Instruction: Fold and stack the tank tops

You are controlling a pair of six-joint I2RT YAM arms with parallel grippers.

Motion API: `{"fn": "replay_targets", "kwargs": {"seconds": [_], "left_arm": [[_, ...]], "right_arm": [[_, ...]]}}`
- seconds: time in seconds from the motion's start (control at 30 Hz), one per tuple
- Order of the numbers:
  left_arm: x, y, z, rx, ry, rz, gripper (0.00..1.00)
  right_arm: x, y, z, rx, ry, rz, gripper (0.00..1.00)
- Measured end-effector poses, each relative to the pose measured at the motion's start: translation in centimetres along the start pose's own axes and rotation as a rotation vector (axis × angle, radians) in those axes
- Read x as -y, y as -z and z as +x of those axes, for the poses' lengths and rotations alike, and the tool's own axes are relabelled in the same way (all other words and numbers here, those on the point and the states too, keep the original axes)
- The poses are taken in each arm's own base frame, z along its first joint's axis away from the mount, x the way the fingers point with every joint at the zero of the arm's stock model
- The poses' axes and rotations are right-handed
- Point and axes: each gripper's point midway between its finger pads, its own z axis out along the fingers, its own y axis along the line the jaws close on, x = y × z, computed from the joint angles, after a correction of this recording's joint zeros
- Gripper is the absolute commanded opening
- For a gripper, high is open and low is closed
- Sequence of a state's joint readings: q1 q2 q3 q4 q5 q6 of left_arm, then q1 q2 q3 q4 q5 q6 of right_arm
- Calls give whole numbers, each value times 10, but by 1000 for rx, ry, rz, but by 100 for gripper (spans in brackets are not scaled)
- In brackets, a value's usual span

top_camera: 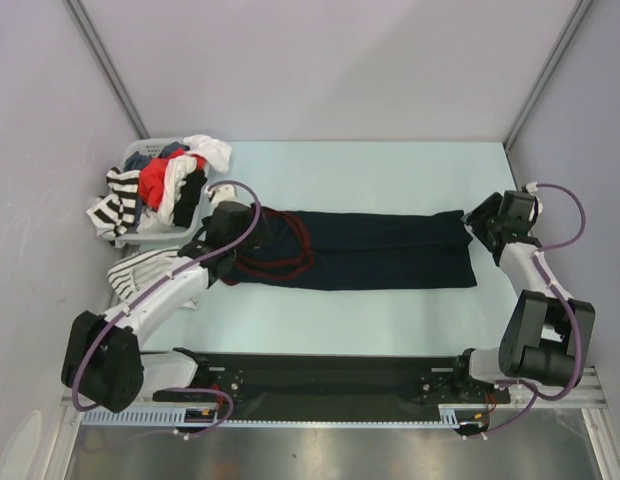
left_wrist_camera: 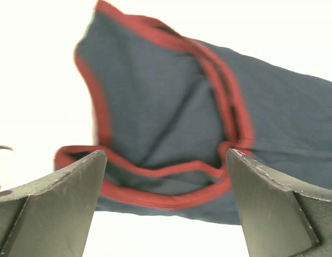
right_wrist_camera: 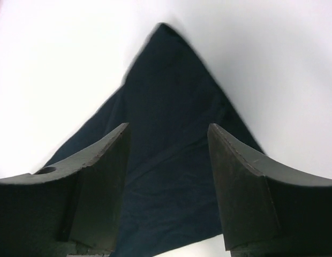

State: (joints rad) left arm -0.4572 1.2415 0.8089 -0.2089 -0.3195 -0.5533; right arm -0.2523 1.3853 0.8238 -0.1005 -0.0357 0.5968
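The dark navy tank top [top_camera: 370, 250] with maroon trim lies flat in a long band across the middle of the table, its neck and straps to the left. My left gripper [top_camera: 228, 250] is open over the strap end; in the left wrist view the maroon-trimmed straps [left_wrist_camera: 171, 176] lie between its spread fingers [left_wrist_camera: 75, 187]. My right gripper [top_camera: 477, 224] is open over the hem end; the right wrist view shows navy cloth [right_wrist_camera: 166, 160] below its fingers [right_wrist_camera: 102, 176]. The white striped tank top [top_camera: 140, 268] lies folded at the left, partly under my left arm.
A white basket [top_camera: 150, 235] at the back left holds several crumpled clothes, red, white and black-and-white striped, some spilling over its rim. Grey walls close in the table at the back and sides. A black rail [top_camera: 330, 375] runs along the near edge.
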Motion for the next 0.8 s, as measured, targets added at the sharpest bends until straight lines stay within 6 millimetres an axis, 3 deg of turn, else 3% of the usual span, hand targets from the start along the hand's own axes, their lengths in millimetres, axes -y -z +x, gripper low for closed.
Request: {"fn": "replay_targets", "kwargs": {"seconds": [0.17, 0.27, 0.47, 0.67, 0.8], "left_arm": [[-43, -10, -11, -3, 74, -88, 100], [-54, -13, -14, -8, 97, -115, 98], [-58, -9, -6, -21, 125, -125, 98], [-78, 22, 11, 11, 164, -158, 95], [-81, 40, 28, 37, 227, -110, 93]], "right_arm": [[-35, 15, 8, 10, 78, -86, 62], [-48, 19, 21, -11, 126, -120, 63], [-48, 21, 29, -36, 146, -115, 64], [-51, 37, 35, -27, 152, -139, 61], [-40, 36, 42, -36, 134, -100, 59]]}}
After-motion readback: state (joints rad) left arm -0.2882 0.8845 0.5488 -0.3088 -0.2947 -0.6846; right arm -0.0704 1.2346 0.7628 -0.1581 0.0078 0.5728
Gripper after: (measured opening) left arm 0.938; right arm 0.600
